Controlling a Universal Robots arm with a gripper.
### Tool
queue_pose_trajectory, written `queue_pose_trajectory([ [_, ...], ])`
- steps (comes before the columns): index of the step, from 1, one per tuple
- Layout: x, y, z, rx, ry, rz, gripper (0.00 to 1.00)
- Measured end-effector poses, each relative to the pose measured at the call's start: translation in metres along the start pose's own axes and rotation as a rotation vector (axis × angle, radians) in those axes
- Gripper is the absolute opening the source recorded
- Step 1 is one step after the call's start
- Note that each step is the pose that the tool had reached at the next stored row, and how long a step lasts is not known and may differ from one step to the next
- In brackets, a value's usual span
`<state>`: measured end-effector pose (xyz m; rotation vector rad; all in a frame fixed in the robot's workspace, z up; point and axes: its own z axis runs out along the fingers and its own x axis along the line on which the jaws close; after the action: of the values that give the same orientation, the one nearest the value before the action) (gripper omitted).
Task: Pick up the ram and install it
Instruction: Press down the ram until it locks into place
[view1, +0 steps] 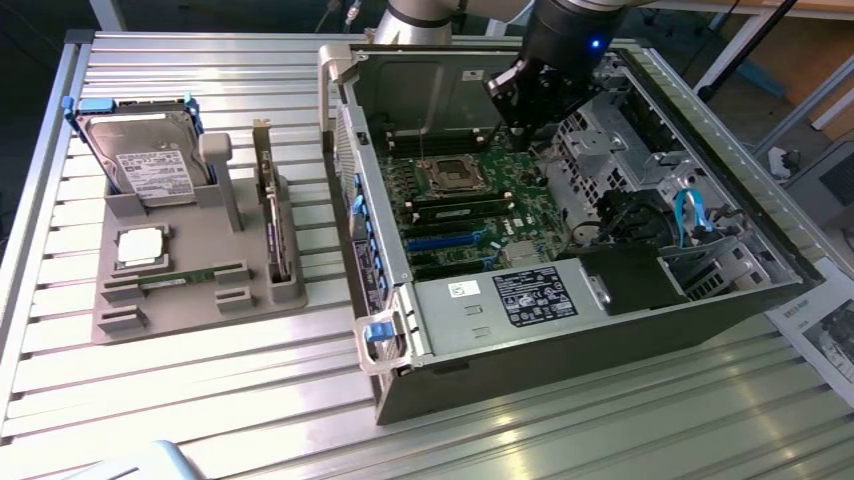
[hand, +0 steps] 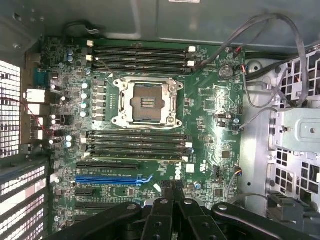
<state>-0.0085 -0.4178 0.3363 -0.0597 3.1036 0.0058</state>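
The ram (view1: 180, 277), a thin green stick, lies in a slot of the grey holder tray (view1: 200, 305) on the exterior view's left. It is far from my gripper (view1: 519, 133), which hangs inside the open computer case (view1: 574, 330) above the motherboard (view1: 467, 215). In the wrist view the gripper (hand: 172, 200) is shut, its dark fingertips (hand: 163, 202) pressed together with nothing between them. It sits over the board's lower slots, with the empty CPU socket (hand: 146, 102) and the long memory slots (hand: 137, 142) ahead of it.
On the tray stand a hard drive (view1: 144, 160), a square silver CPU chip (view1: 142, 247) and an upright expansion card (view1: 274, 215). The case walls, a drive cage (hand: 300, 130) and loose cables (hand: 260, 60) crowd the board's side. A slatted metal table (view1: 174, 400) carries everything.
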Motion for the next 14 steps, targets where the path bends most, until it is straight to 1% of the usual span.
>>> queue_pose_trajectory([
  [7, 0.019, 0.0009, -0.0004, -0.0002, 0.0006, 0.0, 0.1],
  [9, 0.022, 0.0011, -0.0005, -0.0002, 0.0019, 0.0, 0.1],
  [10, 0.022, 0.0011, -0.0005, -0.0002, 0.0049, 0.0, 0.1],
  [11, 0.022, 0.0011, -0.0005, -0.0004, 0.0097, 0.0, 0.1],
  [13, 0.022, 0.0011, -0.0005, -0.0009, 0.0219, 0.0, 0.1],
  [14, 0.022, 0.0011, -0.0004, -0.0013, 0.0294, 0.0, 0.1],
])
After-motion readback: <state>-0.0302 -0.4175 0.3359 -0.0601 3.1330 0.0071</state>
